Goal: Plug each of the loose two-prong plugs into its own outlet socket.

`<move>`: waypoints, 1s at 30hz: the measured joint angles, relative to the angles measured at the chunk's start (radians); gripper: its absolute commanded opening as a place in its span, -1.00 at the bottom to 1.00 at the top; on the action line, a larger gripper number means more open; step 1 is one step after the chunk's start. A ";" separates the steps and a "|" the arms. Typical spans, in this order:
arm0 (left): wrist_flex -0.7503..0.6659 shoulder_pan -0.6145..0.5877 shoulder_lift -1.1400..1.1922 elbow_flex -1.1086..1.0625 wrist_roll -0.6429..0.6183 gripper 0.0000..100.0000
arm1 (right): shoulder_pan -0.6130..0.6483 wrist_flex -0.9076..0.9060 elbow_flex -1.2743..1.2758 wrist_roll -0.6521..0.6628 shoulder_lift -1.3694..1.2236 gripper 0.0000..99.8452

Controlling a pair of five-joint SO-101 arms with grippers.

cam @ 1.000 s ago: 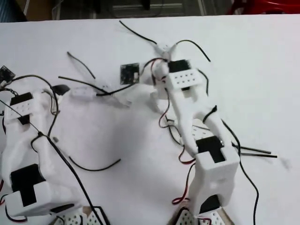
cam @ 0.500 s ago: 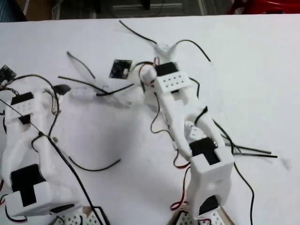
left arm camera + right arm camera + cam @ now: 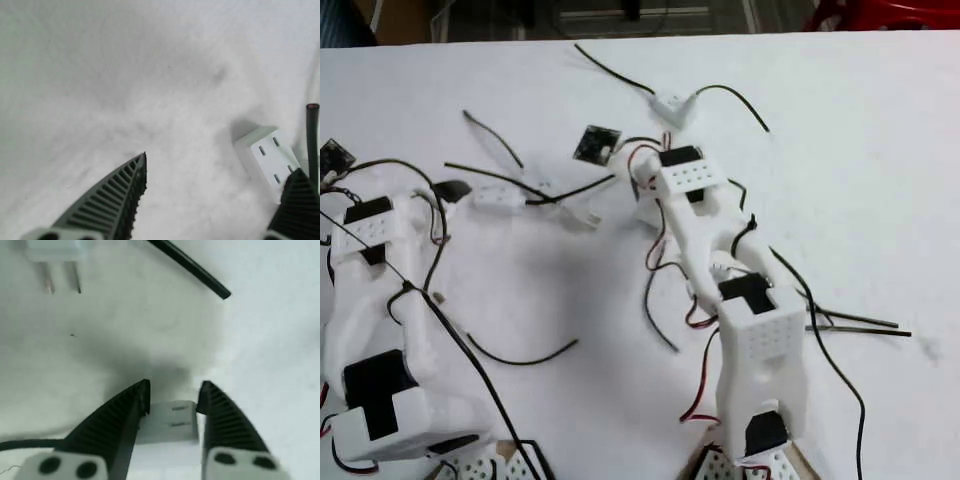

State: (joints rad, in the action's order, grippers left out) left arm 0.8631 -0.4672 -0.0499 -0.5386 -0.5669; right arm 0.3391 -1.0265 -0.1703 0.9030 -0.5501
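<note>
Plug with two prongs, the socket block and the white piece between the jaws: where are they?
Plug [image 3: 56, 249]: right wrist view, on its white body above the prongs.
Socket block [image 3: 267, 157]: left wrist view, on its slotted face.
White piece [image 3: 170, 422]: right wrist view, on its slotted face between the jaws.

socket [image 3: 170, 424] in right gripper [image 3: 172, 390], plug [image 3: 54, 251] beyond
</note>
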 measured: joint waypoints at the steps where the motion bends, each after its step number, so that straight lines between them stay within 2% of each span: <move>1: 0.000 0.000 0.000 0.000 0.000 -0.20 | 0.002 -0.017 -0.008 -0.020 0.000 -0.76; 6: 0.000 0.000 0.000 0.000 0.000 -0.20 | 0.049 -0.149 -0.087 -0.193 0.032 -0.75; 9: 0.000 0.000 0.000 0.000 0.000 -0.20 | 0.089 -0.222 -0.129 -0.245 0.086 -0.75; 18: 0.000 0.000 0.000 0.000 0.000 -0.20 | 0.066 -0.311 -0.138 -0.259 0.127 -0.75; 24: 0.000 0.000 0.000 0.000 0.000 -0.20 | 0.063 -0.315 -0.138 -0.269 0.043 -0.75; 30: 0.000 0.000 0.000 0.000 0.000 -0.20 | -0.018 -0.308 -0.140 -0.269 -0.011 -0.75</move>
State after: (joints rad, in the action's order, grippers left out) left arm 0.8631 -0.4672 -0.0499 -0.5386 -0.5669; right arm 0.3207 -1.3349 -0.3099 0.6345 -0.5608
